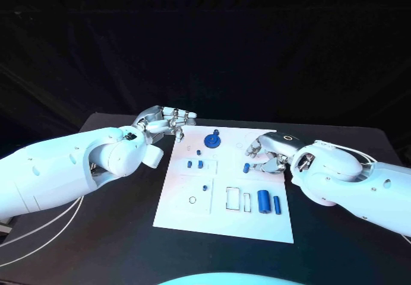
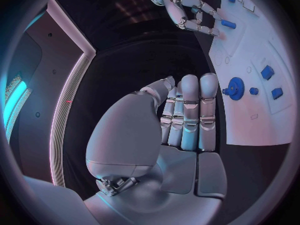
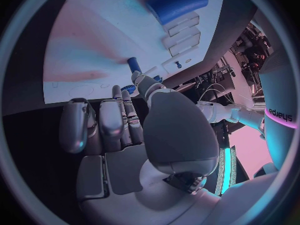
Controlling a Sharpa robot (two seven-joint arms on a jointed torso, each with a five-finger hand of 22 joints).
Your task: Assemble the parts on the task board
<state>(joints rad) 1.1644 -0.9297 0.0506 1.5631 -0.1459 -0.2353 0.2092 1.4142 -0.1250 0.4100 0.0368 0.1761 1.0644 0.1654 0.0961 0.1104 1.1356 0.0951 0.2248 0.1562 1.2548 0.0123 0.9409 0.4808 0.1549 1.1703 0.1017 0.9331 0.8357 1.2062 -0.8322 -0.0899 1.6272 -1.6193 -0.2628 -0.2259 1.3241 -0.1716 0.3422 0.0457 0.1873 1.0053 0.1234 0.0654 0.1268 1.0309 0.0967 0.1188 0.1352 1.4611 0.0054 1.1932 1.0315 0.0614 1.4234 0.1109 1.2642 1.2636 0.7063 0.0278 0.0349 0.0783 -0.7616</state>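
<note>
White task board [image 1: 257, 222] sits centre frame with blue parts [image 1: 269, 202] laid out for reach; your right hand [image 1: 267, 155] looks set to pinch a small blue peg [image 1: 246, 168] at mid-right, grasp unconfirmed, while your left hand [image 1: 164, 123] waits empty, fingers straight, upper left.

Blue parts [image 1: 265, 202] on the white task board [image 1: 193, 214], black table [image 1: 342, 237].

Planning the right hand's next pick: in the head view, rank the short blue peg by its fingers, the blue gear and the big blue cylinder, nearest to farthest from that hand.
From the right hand:
1. Short blue peg, at its fingertips.
2. Big blue cylinder, on the board's near side.
3. Blue gear, on the board's far side, nearer the left hand.
</note>
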